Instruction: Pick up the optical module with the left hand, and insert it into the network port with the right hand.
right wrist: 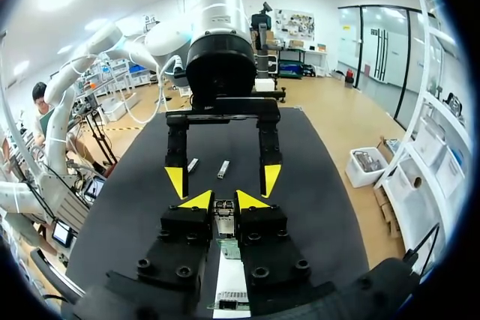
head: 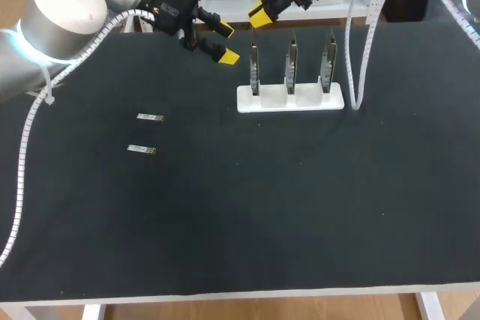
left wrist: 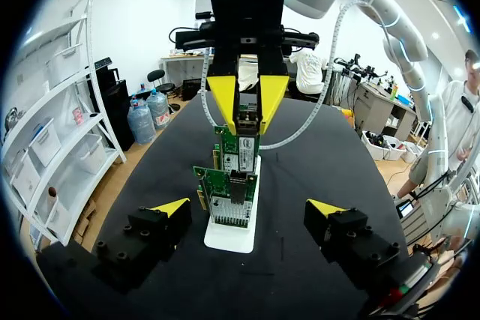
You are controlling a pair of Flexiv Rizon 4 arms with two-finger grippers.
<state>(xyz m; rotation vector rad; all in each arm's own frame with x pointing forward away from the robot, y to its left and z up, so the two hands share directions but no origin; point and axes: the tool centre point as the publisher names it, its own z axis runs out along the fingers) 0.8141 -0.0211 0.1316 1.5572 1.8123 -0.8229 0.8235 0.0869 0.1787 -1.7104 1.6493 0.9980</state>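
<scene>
- On your black desk [head: 300, 207], two modules [head: 150, 117] lie at left, well apart from the card stand [head: 291, 98].
- Left pincer [head: 226, 43]: spread wide, empty.
- Right pincer [right wrist: 224, 200]: above the stand, barely parted, holding an optical module.

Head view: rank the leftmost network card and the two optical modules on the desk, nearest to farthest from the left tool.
1. Leftmost network card, just right of the left tool.
2. Rear optical module, far off to the left.
3. Front optical module, just in front of it.
</scene>
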